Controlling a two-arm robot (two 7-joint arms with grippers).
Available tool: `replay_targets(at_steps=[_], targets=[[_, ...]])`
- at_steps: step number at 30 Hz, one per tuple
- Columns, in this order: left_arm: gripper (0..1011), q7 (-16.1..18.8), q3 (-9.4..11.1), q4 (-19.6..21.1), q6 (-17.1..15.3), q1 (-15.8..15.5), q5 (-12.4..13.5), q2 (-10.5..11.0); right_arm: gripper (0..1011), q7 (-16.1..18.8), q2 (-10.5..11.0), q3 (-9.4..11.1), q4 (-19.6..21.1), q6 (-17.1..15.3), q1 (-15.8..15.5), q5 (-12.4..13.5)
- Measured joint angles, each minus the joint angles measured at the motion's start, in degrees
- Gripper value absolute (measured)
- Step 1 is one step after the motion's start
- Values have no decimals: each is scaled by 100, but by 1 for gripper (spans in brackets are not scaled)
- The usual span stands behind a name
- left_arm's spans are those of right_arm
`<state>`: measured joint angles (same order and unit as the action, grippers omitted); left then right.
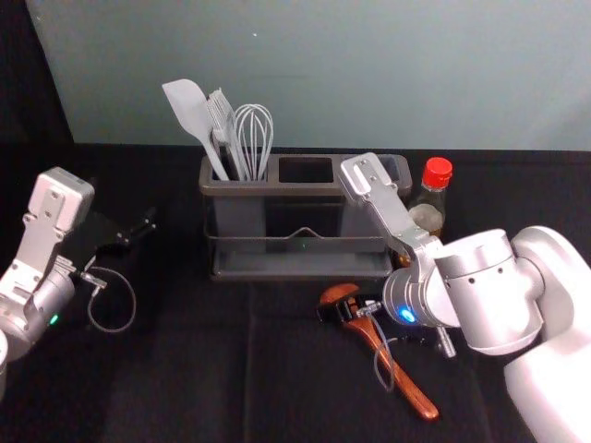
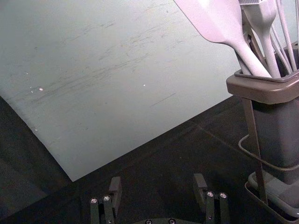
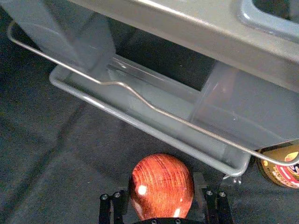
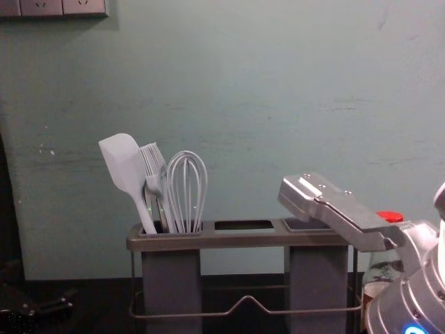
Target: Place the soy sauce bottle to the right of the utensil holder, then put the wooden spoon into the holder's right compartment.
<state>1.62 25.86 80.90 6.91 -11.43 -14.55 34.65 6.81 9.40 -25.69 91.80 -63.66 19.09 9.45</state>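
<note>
Reddish-brown, the wooden spoon (image 1: 406, 382) lies on the near side of the utensil holder (image 1: 294, 189), its bowl toward the holder and its handle slanting near and right. The right end effector (image 1: 343, 307) pinches the bowl between its 2 fingers. Just right of the holder, the soy sauce bottle (image 1: 427, 214) stands upright under a red cap (image 1: 437, 173). A pale spatula (image 1: 191, 113), a brush (image 1: 220, 115) and a whisk (image 1: 254, 138) occupy 1 compartment, the left. Farther left, the left end effector (image 1: 137, 231) is parked over the bench (image 1: 185, 369), its 2 fingers spread.
</note>
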Motion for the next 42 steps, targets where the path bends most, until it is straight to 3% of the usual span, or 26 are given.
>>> replay_targets(at_steps=[4,11,14,21,22,27,33,34,38,42], targets=[[1005,0,0,0,0,0,0,0,835,98,86,10,241,-51,-89,-7],[1005,0,0,0,0,0,0,0,835,422,428,62,1008,-51,-410,30],[1005,0,0,0,0,0,0,0,835,650,631,188,1414,55,-617,129],[1005,0,0,0,0,0,0,0,835,1065,935,575,1929,416,-990,363],[1005,0,0,0,0,0,0,0,835,1203,1015,727,2023,582,-1101,451],[1005,0,0,0,0,0,0,0,835,1523,1168,1116,2203,1097,-1409,715],[1005,0,0,0,0,0,0,0,835,1718,1237,1619,2406,2323,-1987,1028],[1005,0,0,0,0,0,0,0,835,1750,1230,1709,2430,2678,-2131,1072],[1005,0,0,0,0,0,0,0,835,1766,1214,1838,2445,3412,-2382,1113],[1005,0,0,0,0,0,0,0,835,1757,1222,1863,2428,3680,-2469,1126]])
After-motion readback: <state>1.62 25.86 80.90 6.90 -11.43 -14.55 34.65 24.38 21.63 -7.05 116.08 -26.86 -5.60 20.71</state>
